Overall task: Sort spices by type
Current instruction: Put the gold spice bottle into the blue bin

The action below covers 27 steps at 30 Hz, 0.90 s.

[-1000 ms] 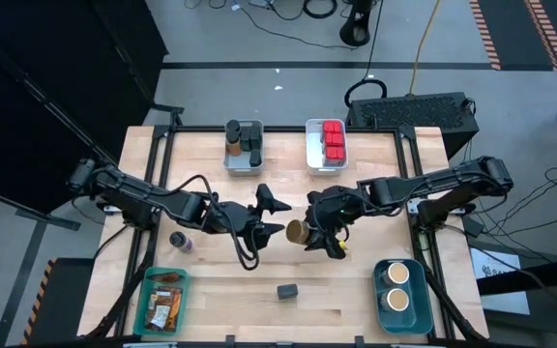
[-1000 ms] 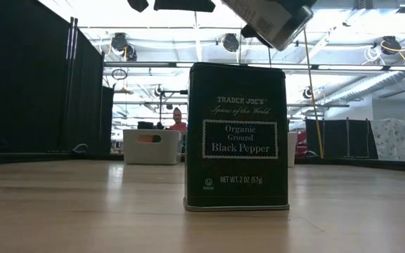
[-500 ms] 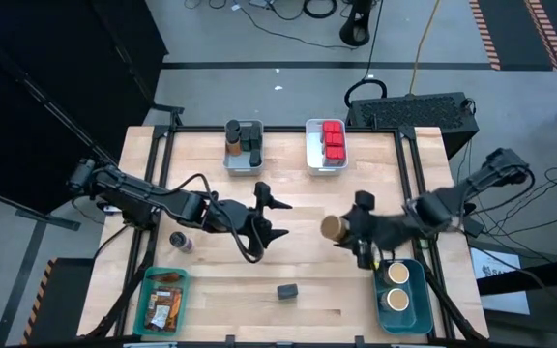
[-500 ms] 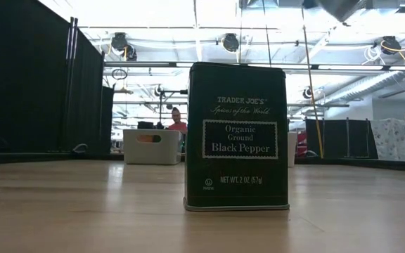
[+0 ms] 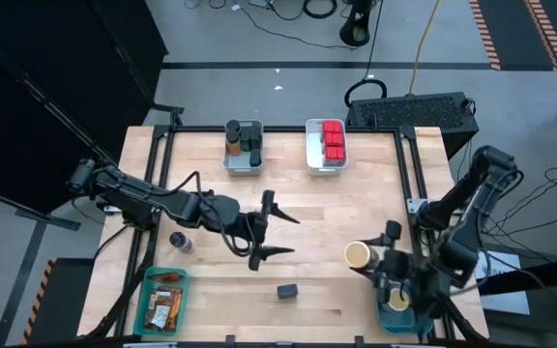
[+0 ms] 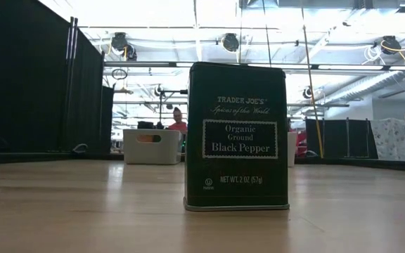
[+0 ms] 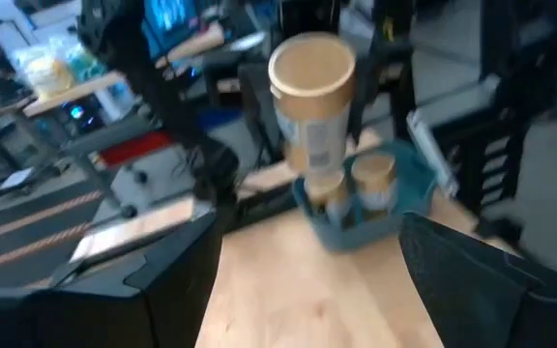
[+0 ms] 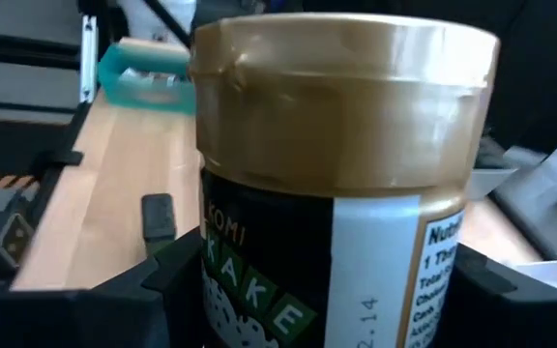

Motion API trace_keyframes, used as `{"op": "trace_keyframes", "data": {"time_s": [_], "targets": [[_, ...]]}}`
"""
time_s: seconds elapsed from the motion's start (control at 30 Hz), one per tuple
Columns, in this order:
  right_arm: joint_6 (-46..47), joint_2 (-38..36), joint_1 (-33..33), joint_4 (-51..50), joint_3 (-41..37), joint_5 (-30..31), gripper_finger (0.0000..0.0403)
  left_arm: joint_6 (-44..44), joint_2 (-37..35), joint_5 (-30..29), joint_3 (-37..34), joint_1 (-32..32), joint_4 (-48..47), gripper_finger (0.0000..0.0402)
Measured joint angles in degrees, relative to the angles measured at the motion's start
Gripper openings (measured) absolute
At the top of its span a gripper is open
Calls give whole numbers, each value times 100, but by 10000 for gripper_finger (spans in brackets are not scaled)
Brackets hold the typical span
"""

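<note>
A tan-topped spice jar (image 5: 359, 255) hangs above the table's near right part, with my right gripper (image 5: 377, 261) shut on it, just left of the blue bin (image 5: 385, 319). That bin (image 7: 341, 232) holds two more tan-topped jars (image 7: 373, 179). My left gripper (image 5: 286, 235) stands open over the table's middle and touches nothing. A black pepper tin (image 6: 236, 137) stands on its base near the front edge (image 5: 287, 290). A dark jar (image 5: 181, 241) stands on the table at the left. My right gripper pinches the jar's labelled body (image 8: 259, 290), below the tan lid (image 8: 341, 97), between its two fingers (image 8: 167, 280), one on each side. The fingers come from the table's right, slanting a little down. The jar is lifted clear and tilted, its lid toward the table's left.
A teal bin (image 5: 162, 302) with brown packets sits at the near left. At the far edge a grey bin (image 5: 243, 147) holds dark jars, and a white bin (image 5: 328, 145) holds red tins. Bare wood lies between the two arms.
My right gripper has swung from the table's middle toward the near right corner with the tan-topped jar still held, and has turned; the jar has left the low view. My left gripper has turned and moved a little up and toward the near side, staying open.
</note>
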Motion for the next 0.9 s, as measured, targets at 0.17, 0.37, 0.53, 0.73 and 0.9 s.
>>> {"op": "trace_keyframes", "data": {"time_s": [0.17,0.37,0.53,0.73,0.9], "targets": [[321,96,438,-481,0,733,255,-205,7,132,0,0,458,313],[302,185,923,-718,0,1659,255,-282,451,203,2,-35,1363,313],[948,243,1337,-1256,0,2027,255,-134,999,217,2,-28,2286,313],[1893,245,1550,-1574,-32,1383,255,-129,1497,283,2,50,3375,313],[2335,246,1761,-1404,-266,1209,255,-145,1772,443,2,44,3866,313]]}}
